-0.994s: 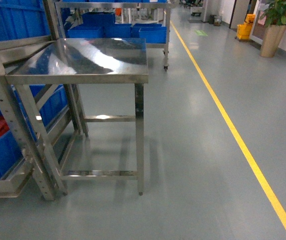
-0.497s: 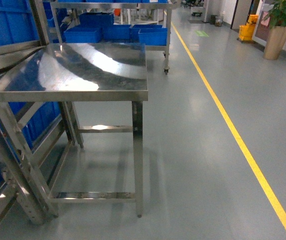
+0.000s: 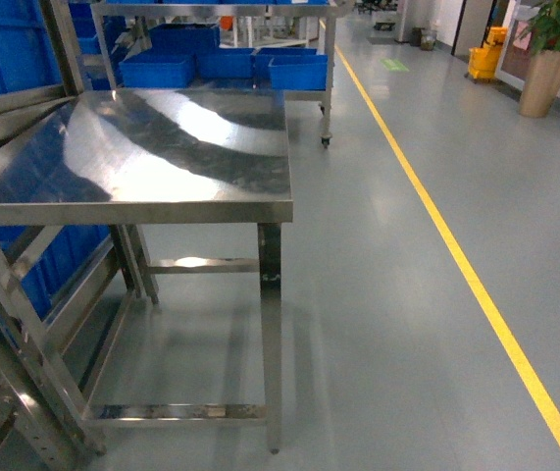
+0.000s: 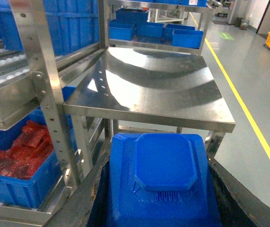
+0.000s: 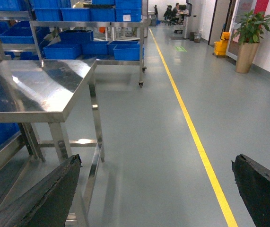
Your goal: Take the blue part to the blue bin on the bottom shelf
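Observation:
The blue part [image 4: 165,165], a ribbed square piece with a raised octagonal top, fills the bottom of the left wrist view. My left gripper [image 4: 158,156] is shut on it, one dark finger against each side. To its left stands the steel rack [image 4: 45,90]. The bottom shelf [image 4: 16,213], with its flat steel front rail, carries a blue bin [image 4: 16,187] holding red pieces. My right gripper [image 5: 156,163] hangs open over bare floor with nothing between its fingers. Neither gripper shows in the head view.
A shiny steel table [image 3: 162,147] stands straight ahead, butted against the rack [image 3: 25,324]. Behind it is a cart with blue bins [image 3: 221,64]. A yellow floor line [image 3: 456,255] runs along the right. A potted plant [image 3: 544,59] and a yellow mop bucket [image 3: 481,59] are far off.
The head view has closed in on the steel table, which now looks larger and nearer. The rack has slid toward the left edge, and its bin of red pieces has left that view.

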Motion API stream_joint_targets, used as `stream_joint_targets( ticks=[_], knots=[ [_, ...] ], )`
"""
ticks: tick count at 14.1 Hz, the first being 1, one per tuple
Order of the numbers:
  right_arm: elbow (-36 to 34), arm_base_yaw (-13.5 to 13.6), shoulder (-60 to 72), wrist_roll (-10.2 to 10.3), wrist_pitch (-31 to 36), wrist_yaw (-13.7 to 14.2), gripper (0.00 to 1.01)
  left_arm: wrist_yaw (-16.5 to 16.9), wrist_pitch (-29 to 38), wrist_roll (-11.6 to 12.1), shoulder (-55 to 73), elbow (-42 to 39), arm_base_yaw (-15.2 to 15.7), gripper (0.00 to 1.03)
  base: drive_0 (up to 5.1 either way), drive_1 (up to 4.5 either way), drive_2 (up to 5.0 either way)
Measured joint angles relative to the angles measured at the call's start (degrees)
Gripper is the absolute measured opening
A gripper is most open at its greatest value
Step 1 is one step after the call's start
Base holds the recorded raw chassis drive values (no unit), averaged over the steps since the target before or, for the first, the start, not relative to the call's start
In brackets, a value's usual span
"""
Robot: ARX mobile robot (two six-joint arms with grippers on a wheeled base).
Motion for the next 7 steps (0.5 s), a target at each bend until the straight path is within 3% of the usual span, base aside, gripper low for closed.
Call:
stream_joint_targets(
  ticks=[7],
  knots=[
    [0.0, 0.0, 0.0, 0.0, 0.1, -0.1, 0.98, -0.3, 0.1, 0.0, -0.2, 0.0, 0.0, 0.43, -4.9, 2.56, 2.6]
  ],
)
